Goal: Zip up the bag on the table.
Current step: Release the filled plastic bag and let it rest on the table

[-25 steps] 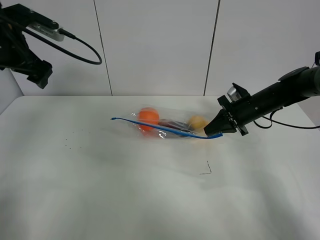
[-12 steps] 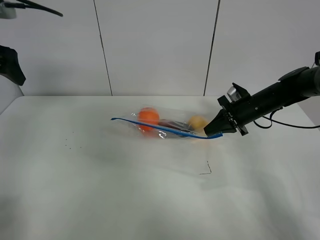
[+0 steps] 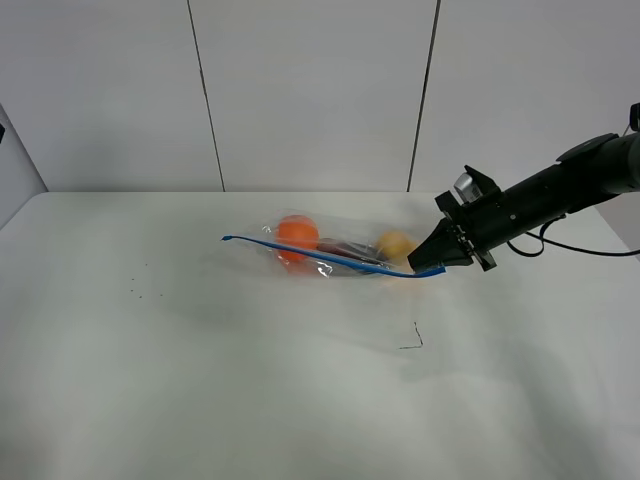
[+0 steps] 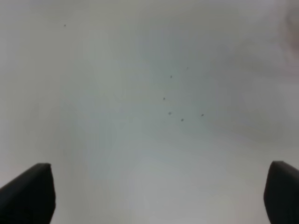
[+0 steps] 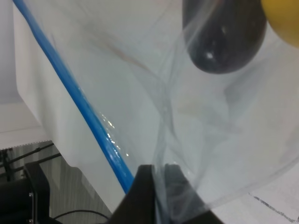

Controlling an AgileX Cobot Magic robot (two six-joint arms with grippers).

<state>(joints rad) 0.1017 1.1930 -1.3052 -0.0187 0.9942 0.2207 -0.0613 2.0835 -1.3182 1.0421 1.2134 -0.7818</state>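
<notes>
Two hands, one at work: my right hand (image 3: 424, 266) is clenched on a corner of the bag (image 3: 340, 236) on the white desk (image 3: 200, 390).

The clear, crinkly bag lies toward the far middle of the desk. Its blue zip strip (image 3: 300, 249) runs along the near edge from a free end on the left to my closed fingertips on the right. Through the plastic show an orange (image 3: 297, 233), a dark eggplant (image 3: 347, 247) and a yellow pear (image 3: 396, 243), the pear nearest my grip. A small black mark (image 3: 414, 338) sits on the desk in front of the bag. My left hand (image 4: 156, 191) is released, its fingers (image 4: 28, 196) wide apart above a stretch of desk dotted with tiny dark specks (image 4: 169, 113).
</notes>
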